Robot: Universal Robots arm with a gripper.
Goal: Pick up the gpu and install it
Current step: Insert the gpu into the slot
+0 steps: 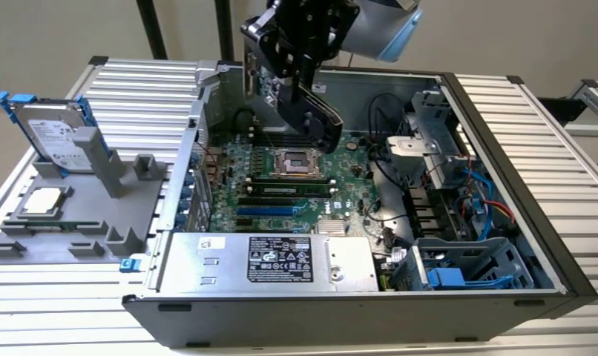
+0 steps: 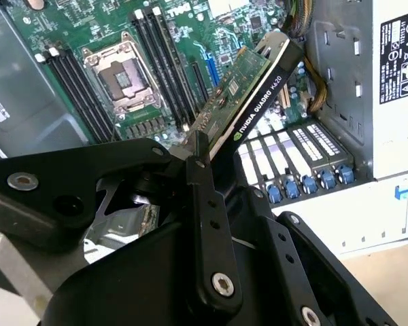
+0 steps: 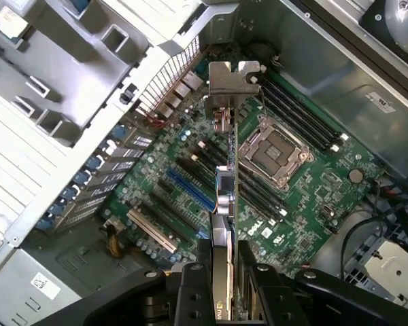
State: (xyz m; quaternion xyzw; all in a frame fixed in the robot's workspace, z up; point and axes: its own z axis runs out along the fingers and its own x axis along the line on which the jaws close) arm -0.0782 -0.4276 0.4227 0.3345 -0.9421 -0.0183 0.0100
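We are holding the gpu (image 1: pixel 319 119) gripped edge-on between the clenched fingers (image 3: pixel 260 293) of the gripper (image 3: pixel 224 278). It is over the open case (image 1: pixel 378 87), above the motherboard (image 3: pixel 313 204) and near the processor socket (image 3: pixel 275 153). In the exterior view it is hanging tilted. We are judging that good seating means levelling the card, lining its lower edge along the blue slot (image 3: pixel 190 191), and facing its silver bracket (image 3: pixel 232 81) toward the rear openings.

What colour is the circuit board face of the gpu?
Green; the gpu shows it best in the second wrist view.
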